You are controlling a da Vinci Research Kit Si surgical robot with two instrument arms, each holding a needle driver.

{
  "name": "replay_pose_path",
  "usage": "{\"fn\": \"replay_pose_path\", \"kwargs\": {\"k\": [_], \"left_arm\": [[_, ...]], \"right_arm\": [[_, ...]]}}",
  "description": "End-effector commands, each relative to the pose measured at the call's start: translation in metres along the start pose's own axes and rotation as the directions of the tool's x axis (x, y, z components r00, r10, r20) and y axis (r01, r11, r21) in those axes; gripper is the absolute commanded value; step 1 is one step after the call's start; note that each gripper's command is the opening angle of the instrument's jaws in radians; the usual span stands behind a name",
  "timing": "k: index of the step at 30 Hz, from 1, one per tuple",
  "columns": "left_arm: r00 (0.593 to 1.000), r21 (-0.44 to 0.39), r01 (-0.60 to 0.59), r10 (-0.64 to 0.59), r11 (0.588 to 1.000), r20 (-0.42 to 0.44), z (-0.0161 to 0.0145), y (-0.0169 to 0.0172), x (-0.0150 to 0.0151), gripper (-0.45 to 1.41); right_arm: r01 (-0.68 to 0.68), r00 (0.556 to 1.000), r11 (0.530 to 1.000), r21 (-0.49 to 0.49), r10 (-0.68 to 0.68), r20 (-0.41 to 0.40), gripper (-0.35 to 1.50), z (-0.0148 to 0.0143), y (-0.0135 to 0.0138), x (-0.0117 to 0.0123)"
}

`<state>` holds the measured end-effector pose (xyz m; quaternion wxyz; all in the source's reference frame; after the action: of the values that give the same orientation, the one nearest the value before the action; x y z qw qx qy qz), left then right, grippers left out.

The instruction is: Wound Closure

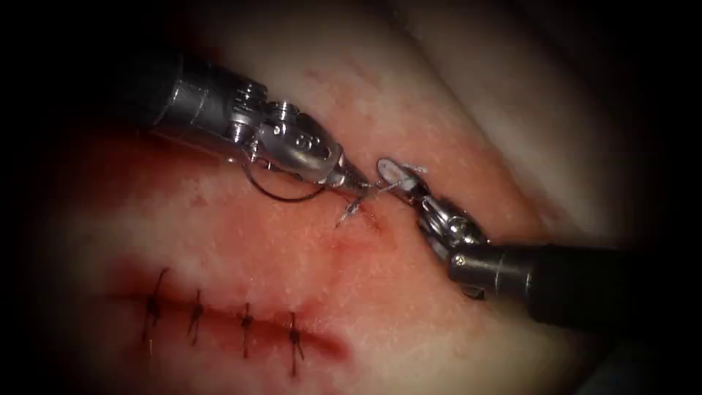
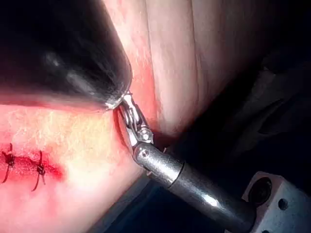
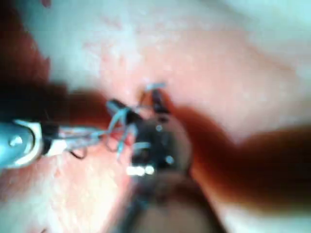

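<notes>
My left tool (image 1: 356, 183) comes in from the upper left, its jaws tapered together on the thread (image 1: 348, 211) just above the tissue (image 1: 409, 307). A thin dark arc (image 1: 281, 196) hangs under its wrist; I cannot tell whether it is the needle or a loop of thread. My right tool (image 1: 391, 181) faces it tip to tip with one pale jaw lifted, and light thread ends (image 1: 417, 170) lie beside it. Bluish thread strands (image 3: 119, 121) run between the left tool (image 3: 73, 136) and the right tool (image 3: 155, 141). No needle is seen in the tissue.
The cut (image 1: 322, 342) lies lower left, closed by several dark stitches (image 1: 246, 322). Red fluid (image 1: 351, 249) stains the tissue below the tool tips. The right tool's shaft (image 2: 194, 187) crosses the tissue's edge, and two stitches (image 2: 39, 170) show there too.
</notes>
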<state>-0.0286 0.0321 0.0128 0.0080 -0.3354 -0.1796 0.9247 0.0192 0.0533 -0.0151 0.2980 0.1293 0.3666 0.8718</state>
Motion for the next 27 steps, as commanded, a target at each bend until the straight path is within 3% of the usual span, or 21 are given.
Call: {"fn": "replay_pose_path", "kwargs": {"k": [1, 14, 17, 19, 23, 27], "left_arm": [[1.0, 0.0, 0.0, 0.0, 1.0, -0.001, 0.0007, -0.0001, 0.0002, -0.35], [1.0, -0.006, -0.003, 0.004, 1.0, 0.004, 0.0008, 0.0001, 0.0, -0.35], [1.0, -0.008, -0.004, 0.004, 1.0, 0.007, 0.0007, 0.0001, -0.0001, -0.35], [1.0, -0.009, -0.006, 0.006, 1.0, 0.007, 0.0007, 0.0, -0.0002, -0.35], [1.0, -0.018, -0.008, 0.008, 1.0, 0.013, 0.0006, -0.0002, -0.0006, -0.35], [1.0, -0.009, -0.01, 0.011, 1.0, 0.024, -0.0001, -0.0013, -0.0018, -0.35]], "right_arm": [[-0.001, 1.0, 1.0, -0.002, 0.001, -0.004, 0.79, 0.0009, 0.0003, -0.0003], [-0.001, 1.0, 1.0, -0.001, 0.001, -0.006, 0.73, 0.0035, 0.0005, -0.0004], [0.0, 1.0, 1.0, -0.015, 0.0, -0.003, 0.39, 0.0036, 0.0005, -0.0002], [0.0, 1.0, 1.0, -0.021, 0.0, 0.003, -0.3, 0.003, 0.0002, -0.0001], [-0.001, 1.0, 1.0, -0.02, 0.001, 0.01, -0.35, 0.002, -0.0008, 0.0], [0.103, 0.994, 0.995, -0.016, -0.104, -0.017, -0.35, 0.0001, -0.0035, -0.0003]]}}
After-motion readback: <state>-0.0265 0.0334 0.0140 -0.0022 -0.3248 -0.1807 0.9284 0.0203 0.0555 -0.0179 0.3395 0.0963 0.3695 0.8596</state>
